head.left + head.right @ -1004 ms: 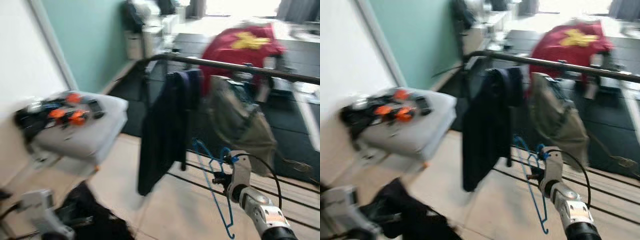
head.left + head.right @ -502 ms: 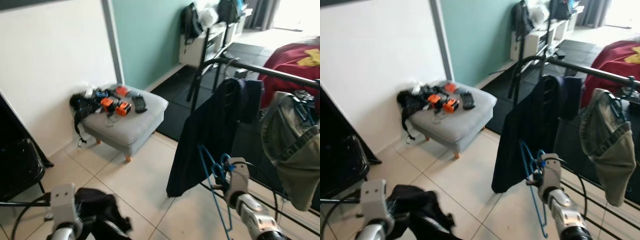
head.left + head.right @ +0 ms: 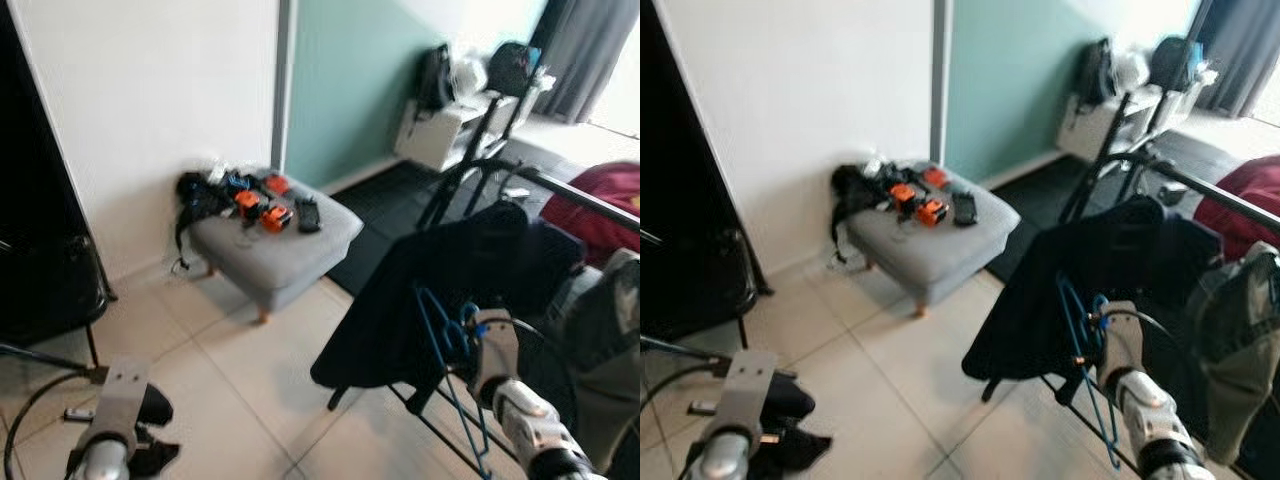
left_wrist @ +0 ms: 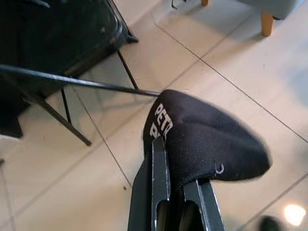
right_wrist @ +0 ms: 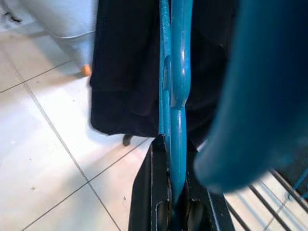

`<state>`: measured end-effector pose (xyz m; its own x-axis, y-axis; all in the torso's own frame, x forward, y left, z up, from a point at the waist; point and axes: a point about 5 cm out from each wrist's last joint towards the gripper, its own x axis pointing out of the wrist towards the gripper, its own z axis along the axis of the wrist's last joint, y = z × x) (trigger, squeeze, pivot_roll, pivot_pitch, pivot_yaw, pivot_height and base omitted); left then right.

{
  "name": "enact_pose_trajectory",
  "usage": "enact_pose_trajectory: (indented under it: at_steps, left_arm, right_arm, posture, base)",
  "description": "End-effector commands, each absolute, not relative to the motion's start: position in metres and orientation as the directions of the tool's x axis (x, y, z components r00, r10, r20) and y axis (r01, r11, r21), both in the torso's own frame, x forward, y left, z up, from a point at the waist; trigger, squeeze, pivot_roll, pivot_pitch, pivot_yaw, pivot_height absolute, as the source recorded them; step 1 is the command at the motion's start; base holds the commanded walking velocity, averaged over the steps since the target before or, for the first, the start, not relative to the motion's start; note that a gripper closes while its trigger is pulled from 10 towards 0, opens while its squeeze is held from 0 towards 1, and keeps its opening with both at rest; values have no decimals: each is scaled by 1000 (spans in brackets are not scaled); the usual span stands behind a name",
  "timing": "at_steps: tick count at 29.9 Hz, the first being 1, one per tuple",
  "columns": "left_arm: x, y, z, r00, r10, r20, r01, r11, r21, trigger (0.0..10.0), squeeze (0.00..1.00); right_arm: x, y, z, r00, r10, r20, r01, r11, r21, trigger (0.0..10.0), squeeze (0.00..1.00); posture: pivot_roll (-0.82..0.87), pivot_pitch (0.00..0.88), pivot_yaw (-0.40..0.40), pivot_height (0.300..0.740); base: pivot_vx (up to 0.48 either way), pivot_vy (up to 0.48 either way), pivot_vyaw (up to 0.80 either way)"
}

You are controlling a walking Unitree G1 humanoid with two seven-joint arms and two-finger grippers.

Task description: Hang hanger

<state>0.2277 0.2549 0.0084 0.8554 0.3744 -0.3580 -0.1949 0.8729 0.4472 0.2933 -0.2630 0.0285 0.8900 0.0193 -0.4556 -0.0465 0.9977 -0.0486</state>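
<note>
A blue plastic hanger (image 3: pixel 437 325) is clamped in my right gripper (image 5: pixel 174 144), held upright just in front of a dark garment (image 3: pixel 450 270) draped over the black rail (image 3: pixel 520 175) of a clothes rack. The right wrist view looks down along the hanger (image 5: pixel 173 86) with that dark garment behind it. Low at the left, my left gripper (image 4: pixel 175 168) is shut on a black garment with white lettering (image 4: pixel 207 139), which hangs just above the tiled floor (image 3: pixel 150 445).
A grey ottoman (image 3: pixel 300 250) with orange and black gear stands by the white wall. A black frame (image 3: pixel 40 270) is at the far left. An olive garment (image 3: pixel 1240 350) hangs on the rack at the right; a red item (image 3: pixel 600 205) lies beyond.
The camera has swung left and sharpened, so the rack and ottoman sit further right. The right gripper keeps the hanger raised by the rack; the black garment in the left gripper shows lower.
</note>
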Motion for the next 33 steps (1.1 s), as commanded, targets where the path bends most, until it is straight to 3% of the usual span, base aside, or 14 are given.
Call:
enact_pose_trajectory:
  at_steps: [1,2,3,7,16,24,33]
  left_arm:
    - [230,252,8,859,364,-359,-180,873,453,10000,0]
    - [230,252,8,859,364,-359,-180,873,453,10000,0]
    - [230,252,7,859,369,-355,-201,880,430,10000,0]
    - [232,258,7,857,389,-337,-287,905,314,10000,0]
    - [226,267,9,894,334,-299,-330,942,66,10000,0]
    - [219,264,14,929,271,-251,-262,963,70,10000,0]
    - [213,279,16,923,323,-209,-333,943,-17,10000,0]
  right_arm:
    - [296,-259,30,892,41,-451,-77,995,-61,10000,0]
    - [296,-259,30,892,41,-451,-77,995,-61,10000,0]
    - [299,-258,30,898,27,-440,-52,998,-46,10000,0]
    - [297,-264,29,904,-25,-426,37,999,18,10000,0]
    - [293,-262,23,897,-6,-442,23,999,34,10000,0]
    - [293,-254,21,894,65,-444,-38,997,70,10000,0]
    - [295,-251,22,896,95,-434,-64,994,87,10000,0]
  posture:
    - [-103,0,-157,740]
    - [-103,0,-157,740]
    - [-95,0,-103,740]
    - [-86,0,-68,740]
    - [-57,0,-69,740]
    - [-36,0,-72,740]
    - [-19,0,-70,740]
  base:
    - [0,0,725]
    - [0,0,725]
    - [0,0,725]
    - [0,0,728]
    - [0,0,729]
    - [0,0,727]
    - [0,0,726]
